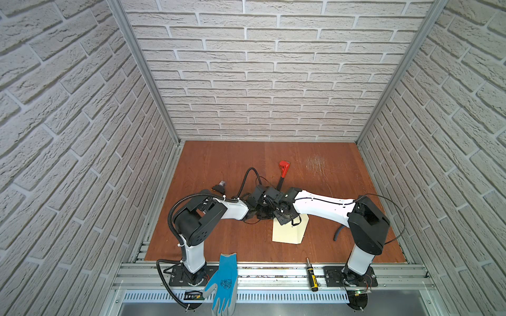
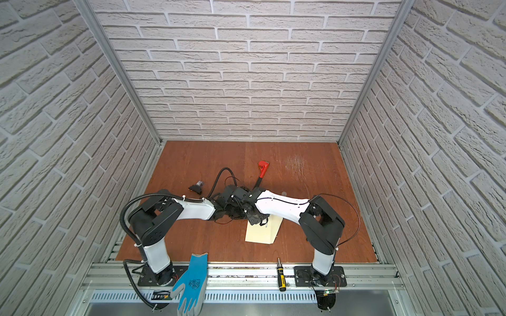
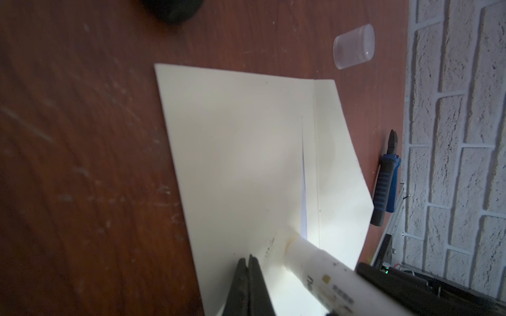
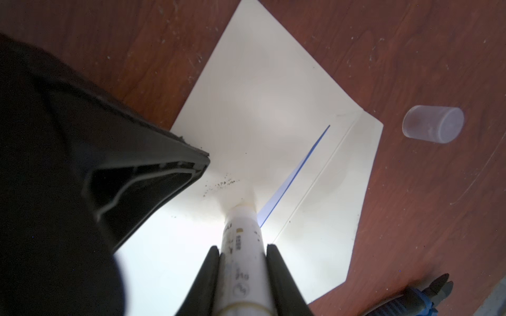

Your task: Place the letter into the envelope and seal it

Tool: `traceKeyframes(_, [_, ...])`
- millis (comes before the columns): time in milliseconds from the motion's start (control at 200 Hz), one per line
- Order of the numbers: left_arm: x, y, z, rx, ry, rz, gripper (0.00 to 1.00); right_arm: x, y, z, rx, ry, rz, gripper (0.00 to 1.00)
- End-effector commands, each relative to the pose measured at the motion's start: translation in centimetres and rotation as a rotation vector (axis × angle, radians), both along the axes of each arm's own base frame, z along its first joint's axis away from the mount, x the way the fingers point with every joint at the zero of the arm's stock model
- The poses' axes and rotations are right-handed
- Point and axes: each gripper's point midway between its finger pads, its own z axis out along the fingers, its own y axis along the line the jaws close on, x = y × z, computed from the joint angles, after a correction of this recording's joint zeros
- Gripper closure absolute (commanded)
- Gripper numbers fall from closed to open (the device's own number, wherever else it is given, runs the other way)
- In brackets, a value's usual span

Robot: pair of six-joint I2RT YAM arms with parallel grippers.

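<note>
The envelope (image 1: pixel 290 232) lies flat on the tabletop (image 1: pixel 219 164) between the two arms, its flap (image 4: pixel 342 191) open and spread out beside the body. The letter (image 4: pixel 295 175) is inside it; I can see only a thin blue-edged sliver at the mouth.

My right jaws are clamped on the glue stick (image 4: pixel 241 219). Its tip presses on the envelope body just beside that sliver, short of the flap fold. My left jaws are fully closed on nothing, with their tips down on the envelope near the glue tip, apparently pinning the paper. A clear cap (image 4: pixel 432 124) lies on its side on the wood, apart from the flap.

I judge the envelope to be light, thin and floppy. It would slide on the smooth wood and drag along with the tacky glue unless it is held down, and heavy pressure could crease it. To fold the flap, I would take it at its pointed outer edge or slip under it. Pinching the body could catch the letter too. The letter looks lighter than the envelope, and a tug at the mouth might draw it back out.
</note>
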Motion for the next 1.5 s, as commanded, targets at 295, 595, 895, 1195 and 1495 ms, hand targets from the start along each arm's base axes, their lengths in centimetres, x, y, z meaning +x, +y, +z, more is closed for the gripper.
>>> traceKeyframes(295, [-2.8,1.1,-3.5,0.094,0.056,-0.029,1.00,2.3,4.2,1.0,0.279,-0.062,-0.043,0.95])
traceKeyframes(595, [-3.0,1.2,-3.5,0.098,0.058,-0.032,1.00,2.7,3.3,1.0,0.230,-0.076,-0.046,0.95])
traceKeyframes(895, [-3.0,1.2,-3.4,0.098,0.057,-0.035,1.00,2.8,1.4,-0.9,0.100,-0.072,-0.053,0.95])
traceKeyframes(1195, [-3.1,1.3,-3.5,0.100,0.061,-0.040,1.00,2.7,-0.7,-1.2,-0.005,-0.091,-0.062,0.95])
traceKeyframes(1495, [-3.1,1.4,-3.8,0.106,0.064,-0.038,1.00,2.3,-1.0,-0.5,0.020,-0.100,-0.069,0.95])
